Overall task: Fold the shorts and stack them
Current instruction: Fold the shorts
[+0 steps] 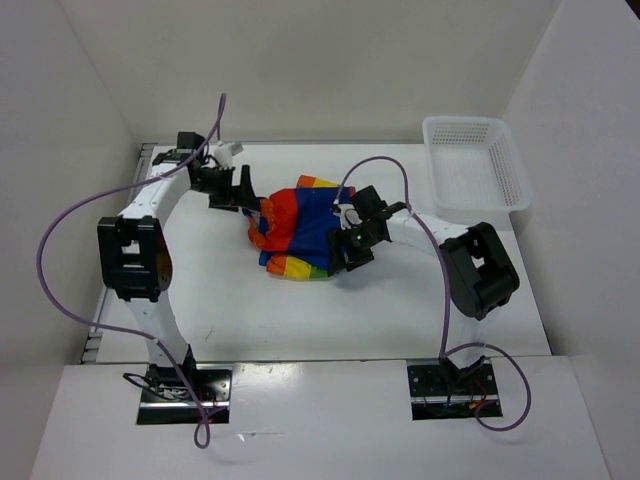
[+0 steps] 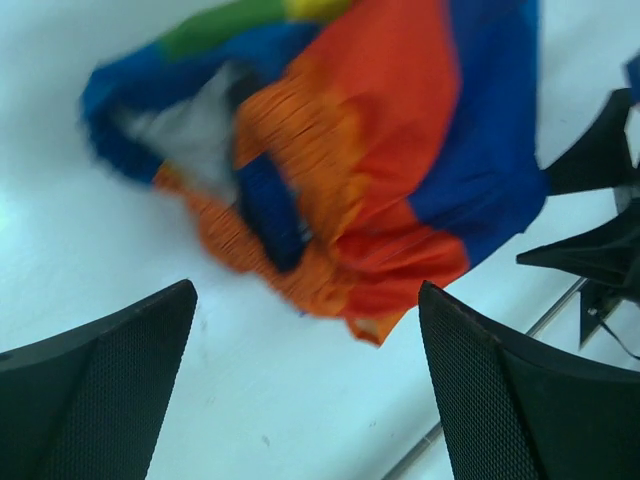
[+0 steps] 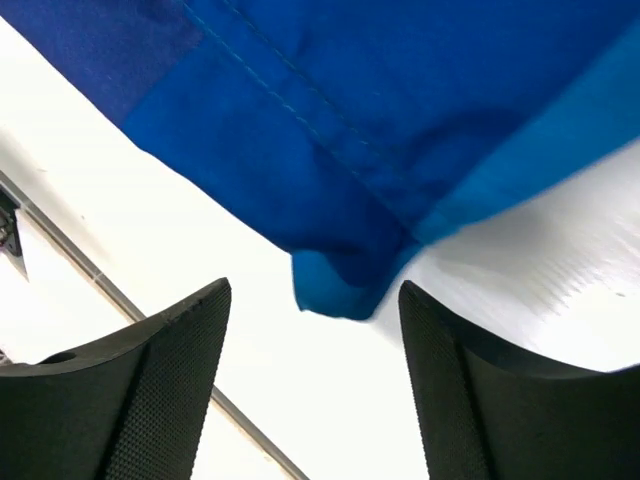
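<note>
The rainbow shorts [image 1: 300, 228] lie crumpled in a heap on the white table [image 1: 250, 310], between my two grippers. My left gripper [image 1: 243, 195] is open and empty at the heap's left edge; in the left wrist view the orange and red cloth [image 2: 350, 180] lies just beyond its fingers [image 2: 110, 380]. My right gripper [image 1: 352, 245] is open and empty at the heap's right edge; in the right wrist view a blue corner of the shorts [image 3: 340, 285] lies just past its fingertips [image 3: 440, 340], between them but not gripped.
A white lattice basket [image 1: 475, 165] stands at the back right of the table. White walls close in the back and both sides. Purple cables arc over both arms. The right gripper's black parts show at the right edge of the left wrist view [image 2: 600, 220].
</note>
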`<action>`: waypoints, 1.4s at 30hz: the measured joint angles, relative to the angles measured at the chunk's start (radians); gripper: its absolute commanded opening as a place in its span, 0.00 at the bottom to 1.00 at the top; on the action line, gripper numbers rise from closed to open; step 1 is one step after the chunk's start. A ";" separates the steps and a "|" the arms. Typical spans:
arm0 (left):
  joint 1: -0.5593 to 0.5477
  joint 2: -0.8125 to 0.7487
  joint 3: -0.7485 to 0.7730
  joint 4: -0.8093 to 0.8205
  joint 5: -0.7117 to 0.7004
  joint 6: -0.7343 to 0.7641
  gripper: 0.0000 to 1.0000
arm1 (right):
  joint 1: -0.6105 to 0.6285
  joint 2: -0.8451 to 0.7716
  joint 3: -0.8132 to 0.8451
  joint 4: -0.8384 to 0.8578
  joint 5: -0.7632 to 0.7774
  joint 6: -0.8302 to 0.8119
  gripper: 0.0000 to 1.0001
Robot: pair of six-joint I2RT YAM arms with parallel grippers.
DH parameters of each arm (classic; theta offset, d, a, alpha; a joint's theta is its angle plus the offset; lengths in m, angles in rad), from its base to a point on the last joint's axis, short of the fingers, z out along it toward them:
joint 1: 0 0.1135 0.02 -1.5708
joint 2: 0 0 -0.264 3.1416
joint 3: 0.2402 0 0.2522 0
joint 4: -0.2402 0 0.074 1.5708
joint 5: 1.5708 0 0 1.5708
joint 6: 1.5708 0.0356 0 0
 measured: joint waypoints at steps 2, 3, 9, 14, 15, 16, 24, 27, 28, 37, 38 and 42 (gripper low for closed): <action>-0.053 0.007 0.041 0.019 0.000 0.000 0.98 | -0.018 -0.004 0.000 -0.003 -0.006 -0.018 0.74; -0.072 0.014 0.053 0.032 0.000 0.001 0.98 | -0.026 -0.006 0.000 -0.003 -0.007 -0.024 0.74; -0.149 0.098 0.064 0.068 -0.024 0.000 0.85 | -0.042 -0.007 0.000 0.006 -0.010 -0.032 0.74; -0.143 0.155 0.064 0.071 -0.079 0.000 0.84 | -0.042 -0.007 0.000 0.026 -0.010 -0.015 0.77; -0.143 0.158 0.064 0.071 -0.088 0.000 0.84 | -0.042 -0.007 0.000 0.033 -0.010 -0.010 0.77; -0.141 0.158 0.064 0.072 -0.091 0.000 0.84 | -0.042 -0.007 0.000 0.042 -0.010 -0.002 0.77; -0.140 0.190 0.111 0.121 0.021 -0.003 0.65 | -0.042 -0.003 0.000 0.093 -0.027 0.047 0.77; -0.142 0.221 0.127 0.139 0.045 -0.001 0.51 | -0.042 0.001 0.000 0.104 -0.032 0.068 0.74; -0.143 0.233 0.129 0.142 0.049 0.000 0.47 | -0.042 0.003 0.000 0.109 -0.034 0.074 0.71; -0.140 0.317 0.192 0.133 0.062 -0.001 0.05 | -0.042 0.053 0.000 0.159 -0.016 0.145 0.00; -0.137 0.320 0.206 0.132 0.062 -0.001 0.02 | -0.042 0.054 0.000 0.159 -0.013 0.142 0.00; -0.111 0.322 0.276 0.121 0.064 -0.002 0.02 | -0.054 0.053 -0.014 0.162 -0.008 0.107 0.00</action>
